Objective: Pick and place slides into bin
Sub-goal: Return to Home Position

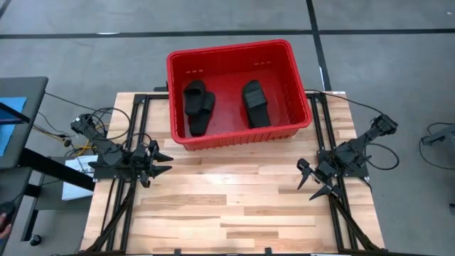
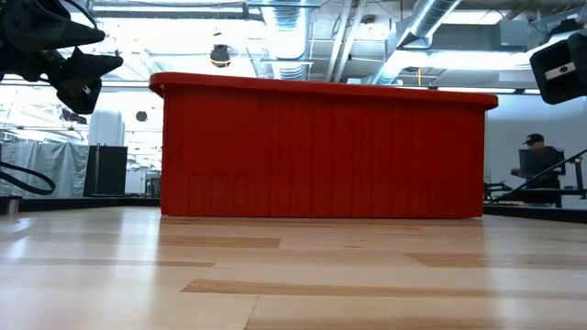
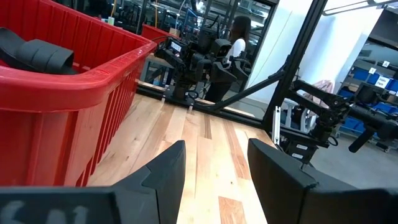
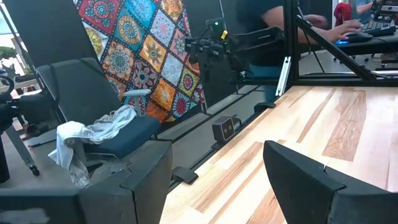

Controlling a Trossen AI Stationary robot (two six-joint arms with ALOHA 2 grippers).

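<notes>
Red bin at desk far edge holds slides, one alone plus an overlapping pile, count unclear; left gripper, right gripper near side edges, fingers spread, empty, open desk between.

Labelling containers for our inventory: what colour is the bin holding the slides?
The bin is solid red, with no pattern; the high view shows it best.

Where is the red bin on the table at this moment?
In the high view the bin sits at the table's far edge, roughly centred, holding the slides; the left gripper and right gripper hang nearer, off its front corners.
</notes>
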